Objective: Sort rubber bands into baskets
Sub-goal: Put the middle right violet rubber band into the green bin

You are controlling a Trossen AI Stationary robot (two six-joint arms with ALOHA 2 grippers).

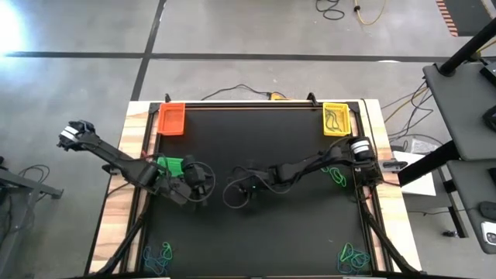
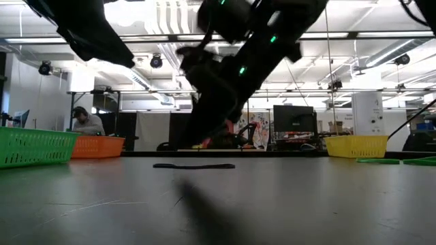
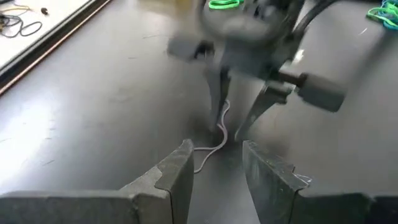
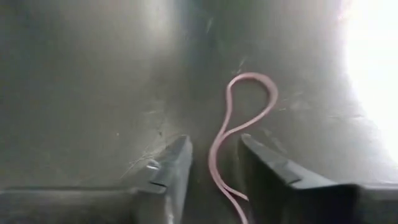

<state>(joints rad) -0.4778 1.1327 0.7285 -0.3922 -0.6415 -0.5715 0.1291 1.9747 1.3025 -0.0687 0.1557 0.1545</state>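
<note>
Right wrist view shows a thin pink rubber band (image 4: 231,134) lying flat on the dark table (image 4: 81,93), twisted into a narrow loop at one end with a tail running back between the right gripper's (image 4: 214,163) fingers. The fingers stand parted on either side of the band, released, not pinching it. In the left wrist view the same band (image 3: 217,134) looks pale and wavy, directly under the right gripper's tips (image 3: 227,127), and the left gripper (image 3: 216,163) faces it with its own fingers parted and nothing between them.

In the high view the right gripper (image 1: 249,188) sits near the centre of the table, and the left gripper (image 1: 203,184) is just at its nine o'clock, close by. The green basket (image 1: 170,165) lies beside the left arm toward nine o'clock, the orange basket (image 1: 171,119) at eleven o'clock by the far edge, the yellow basket (image 1: 336,118) at one o'clock with dark bands inside. Loose green bands (image 1: 336,175) lie at three o'clock near the right edge; teal and green clusters (image 1: 158,254) sit at seven o'clock and more (image 1: 353,255) at five o'clock by the near edge. The mat between centre and far edge is open.
</note>
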